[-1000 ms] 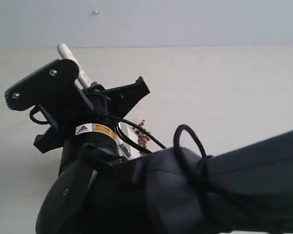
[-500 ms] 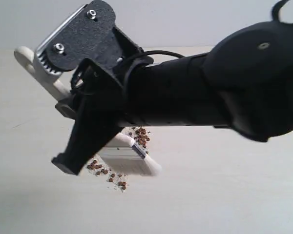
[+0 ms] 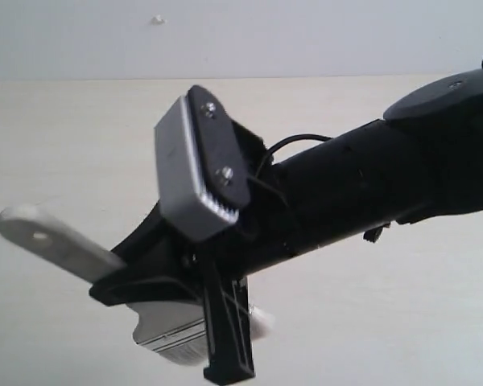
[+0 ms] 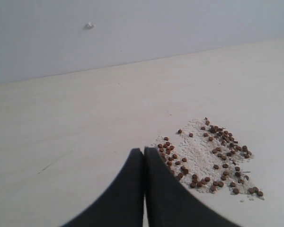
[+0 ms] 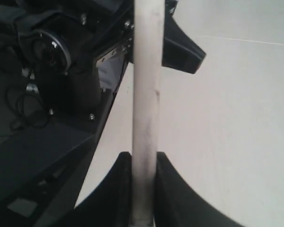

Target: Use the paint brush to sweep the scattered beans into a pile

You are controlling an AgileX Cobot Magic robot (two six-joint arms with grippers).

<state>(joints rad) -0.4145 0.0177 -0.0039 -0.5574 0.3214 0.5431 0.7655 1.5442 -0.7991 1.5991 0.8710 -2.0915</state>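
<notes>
Right fingers: Your right fingers (image 5: 117,189) were clamped on the pale wooden handle (image 5: 146,94) of the wide flat paint brush (image 3: 173,342) with cream bristles and a silver ferrule. The handle ran straight out between them, which I judge gave you a stiff hold for pushing the bristles sideways.
Brush position: In the exterior view the brush lay slanted, its handle end raised toward the left of that view and its ferrule low at the bottom edge. The black right arm (image 3: 370,185) half hid it, so you could not tell whether the bristles touched the pale surface (image 3: 402,322).
Left fingers: Your left fingers (image 4: 128,189) were pressed together on nothing and sat well above the surface, probably to stay clear of the sweep.
Beans: The tiny round reddish-brown beans (image 4: 213,156) lay on the surface beyond the left fingertips. They formed a loose patch with gaps, mixed with off-white crumbs (image 4: 196,151), and a few sat apart at its rim. The arm hid them in the exterior view.
Containers: No bowl, tray or pan showed in any view. The beans sat bare on the surface, so the pile had to be formed there.
Progress: By my judgement the patch was grouped but not yet a tight pile, and it looked to need strokes inward from its edges.
</notes>
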